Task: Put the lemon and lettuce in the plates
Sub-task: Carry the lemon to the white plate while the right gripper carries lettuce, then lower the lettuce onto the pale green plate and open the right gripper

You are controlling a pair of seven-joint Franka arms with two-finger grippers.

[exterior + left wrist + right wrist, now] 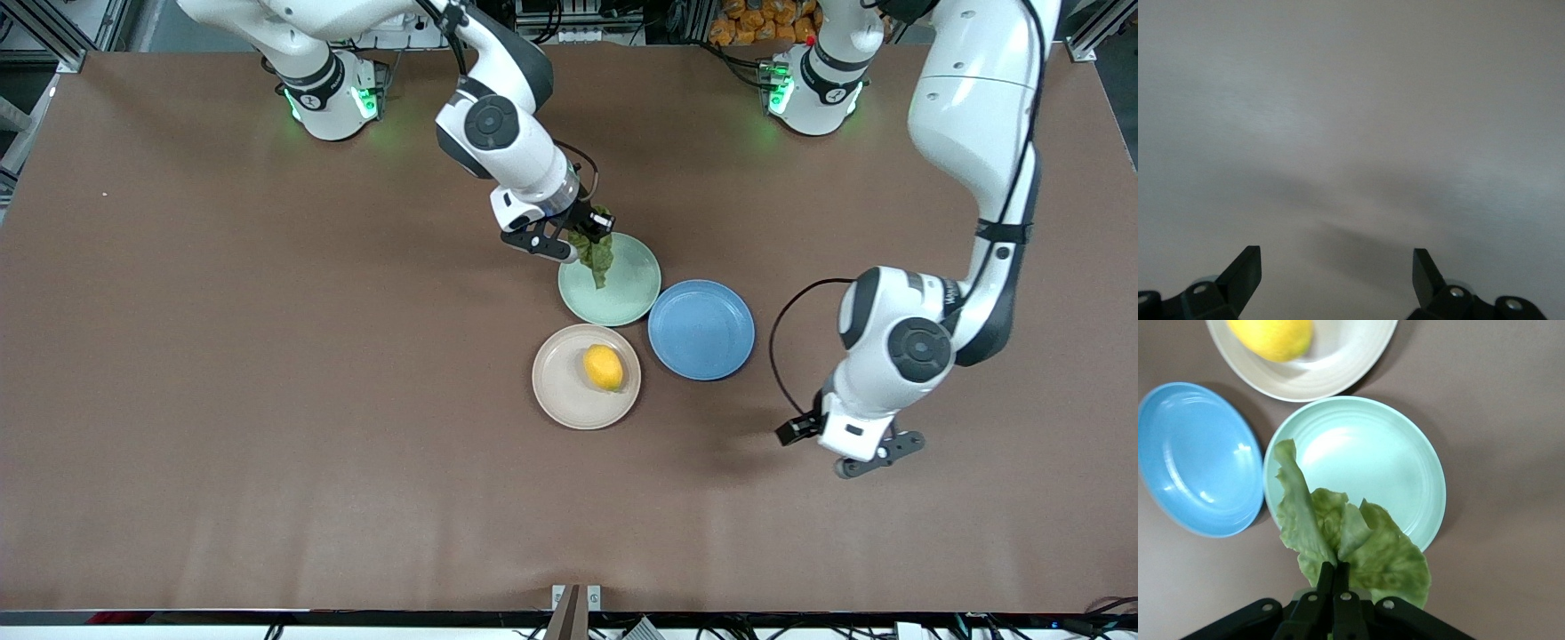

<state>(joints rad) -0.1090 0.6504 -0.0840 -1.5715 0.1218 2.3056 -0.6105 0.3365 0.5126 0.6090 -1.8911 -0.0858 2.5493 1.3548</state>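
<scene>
right gripper (pixel 589 233): pinching the lettuce (pixel 597 253), dangling it over the mint plate (pixel 631 293)
left gripper (pixel 876 462): moving over bare table (pixel 267 356), fingers spread, gripping nothing
lemon (pixel 604 367): sitting in the cream plate (pixel 564 391)

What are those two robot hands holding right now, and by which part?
The right gripper is shut on one edge of the lettuce, which dangles over the mint green plate. The left gripper is open over bare table, holding nothing.

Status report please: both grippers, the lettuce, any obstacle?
Right gripper shut on lettuce, over mint plate. Left gripper open, moving over bare table. Nothing blocking.
</scene>
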